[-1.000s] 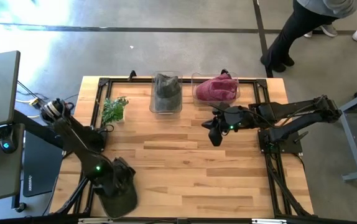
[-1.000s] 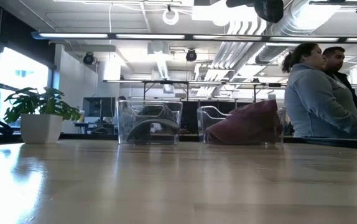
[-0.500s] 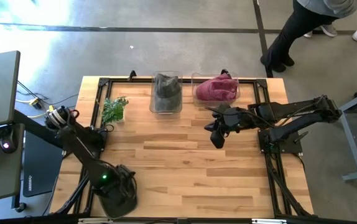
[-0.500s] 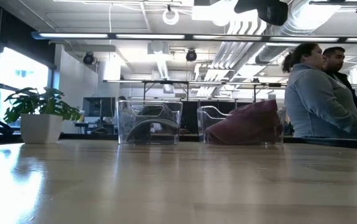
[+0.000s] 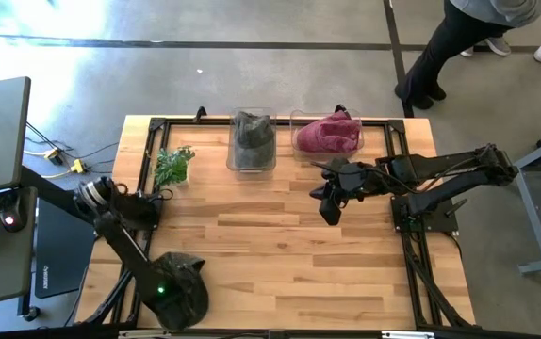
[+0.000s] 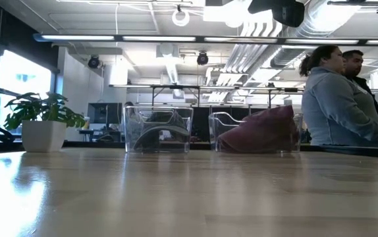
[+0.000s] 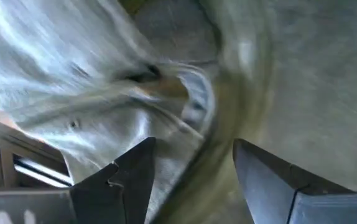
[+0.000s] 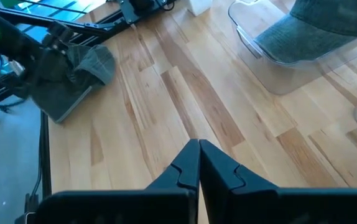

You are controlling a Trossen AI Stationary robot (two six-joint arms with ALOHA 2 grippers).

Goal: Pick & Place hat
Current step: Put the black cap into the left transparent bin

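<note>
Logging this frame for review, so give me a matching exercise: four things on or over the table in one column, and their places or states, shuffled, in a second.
Things:
1. grey hat
2. maroon hat
3. dark hat
4. right pincer

Places or states:
A. hanging over bare wood mid-table, fingers shut
B. at the table's near left corner, under the left pincer
C. in the clear bin nearer the potted plant
D. in the clear bin farther from the potted plant

Pairs: 1-C, 2-D, 3-B, 4-A
</note>
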